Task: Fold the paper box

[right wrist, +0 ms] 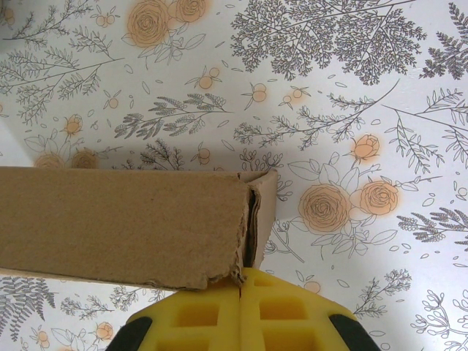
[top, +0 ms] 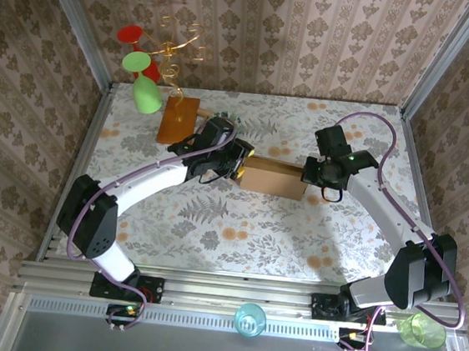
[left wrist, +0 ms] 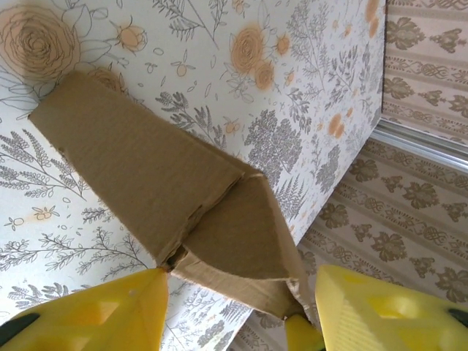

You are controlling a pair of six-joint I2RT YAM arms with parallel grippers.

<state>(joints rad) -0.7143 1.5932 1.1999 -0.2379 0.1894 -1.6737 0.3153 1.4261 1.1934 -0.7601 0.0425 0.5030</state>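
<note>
The table wears a flowered cloth and is boxed in by striped, patterned wallpaper on three sides.

My left gripper has its yellow fingers about halfway apart, straddling the left end of the paper box. In the wrist view one finger touches the box's corner, and a folded flap fills most of the gap between the two. I cannot tell whether they are actually pinching the card.

My right gripper is fully closed, fingers pressed together, with its tips right against the ragged right-end corner of the box. An upright end flap comes down to the tips. I cannot tell whether any card is caught between them.

The box lies in the middle of the table, lengthways left to right, bridging the two grippers.

Further out, a glossy orange-brown wooden board sits on the far left, just beyond the left gripper. A green cup stands past it at the far-left corner. On the near rail are a pale blue cup in the middle and a green one at the right.
</note>
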